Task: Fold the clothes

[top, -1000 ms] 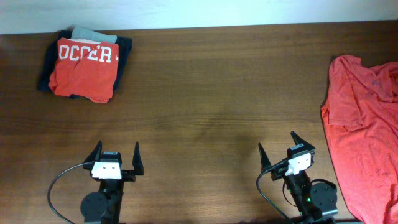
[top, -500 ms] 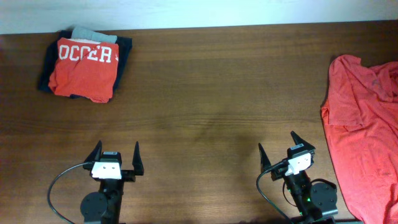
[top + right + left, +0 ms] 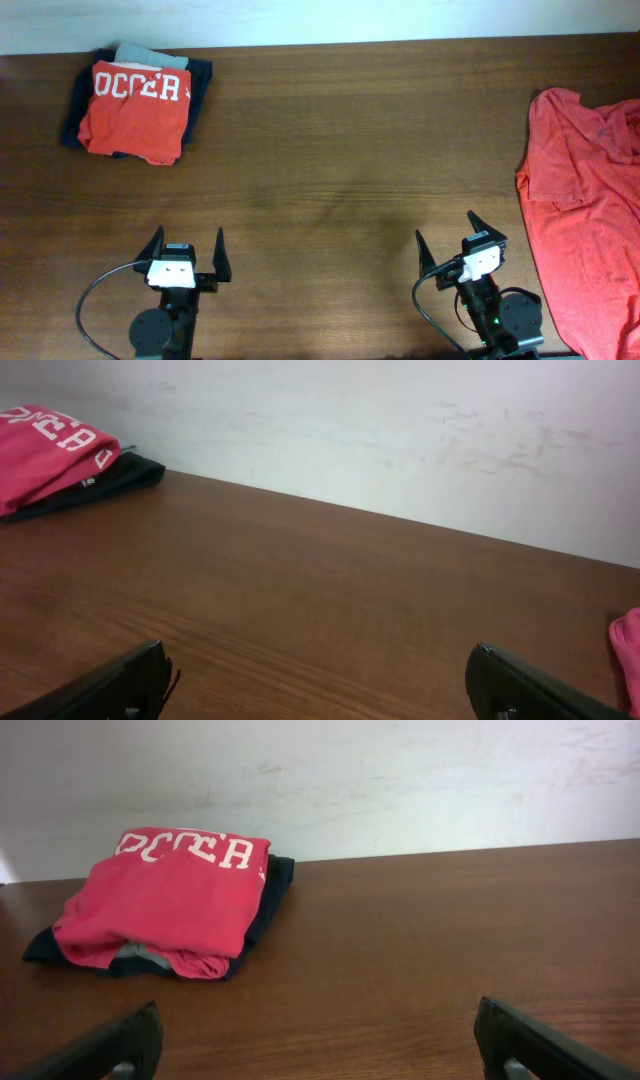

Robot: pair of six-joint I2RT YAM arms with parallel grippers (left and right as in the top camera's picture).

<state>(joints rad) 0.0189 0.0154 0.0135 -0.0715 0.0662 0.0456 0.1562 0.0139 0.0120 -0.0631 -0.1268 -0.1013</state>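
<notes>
The clothes, a coral-red heathered T-shirt [image 3: 585, 210], lie rumpled and unfolded at the table's right edge, partly out of frame; a sliver of the T-shirt [image 3: 629, 643] shows at the right of the right wrist view. My left gripper [image 3: 187, 243] stands open at the front left, nothing between its fingers [image 3: 120, 1042]. At the front right my right gripper [image 3: 447, 232] is open too, empty, a short way left of the shirt, not touching it. Bare wood lies between the fingers [image 3: 520, 685] in the right wrist view.
A folded pile [image 3: 135, 105] sits at the back left: a red shirt with white letters on dark and grey garments, also seen as the pile [image 3: 170, 900] ahead of the left wrist. A pale wall [image 3: 400, 430] runs behind the brown table [image 3: 340, 150].
</notes>
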